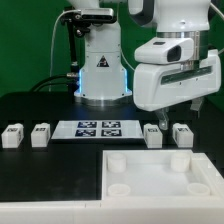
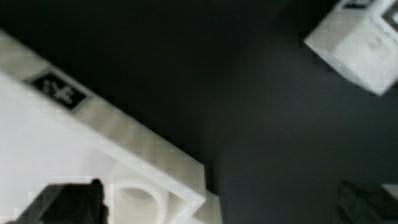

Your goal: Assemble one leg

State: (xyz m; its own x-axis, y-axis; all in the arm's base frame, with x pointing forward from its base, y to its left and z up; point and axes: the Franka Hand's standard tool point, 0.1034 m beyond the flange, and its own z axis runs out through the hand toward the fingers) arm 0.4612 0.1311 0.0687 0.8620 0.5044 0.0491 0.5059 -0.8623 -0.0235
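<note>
Four small white legs with tags stand in a row on the black table: two at the exterior view's left [image 1: 13, 135] [image 1: 40, 133] and two at the right [image 1: 153, 135] [image 1: 181, 133]. My gripper [image 1: 183, 106] hangs above and just behind the two right legs, touching none. In the wrist view its dark fingertips [image 2: 63, 205] stand wide apart, so the gripper [image 2: 214, 208] is open and empty. One leg [image 2: 356, 35] shows in the wrist view, well away from the fingers. The large white square piece [image 1: 150, 190] [image 2: 71, 140] with round corner sockets lies in front.
The marker board [image 1: 97, 128] lies between the two pairs of legs. The robot base [image 1: 100, 70] stands behind it. A corner socket [image 2: 143, 195] of the square piece sits close to one fingertip in the wrist view.
</note>
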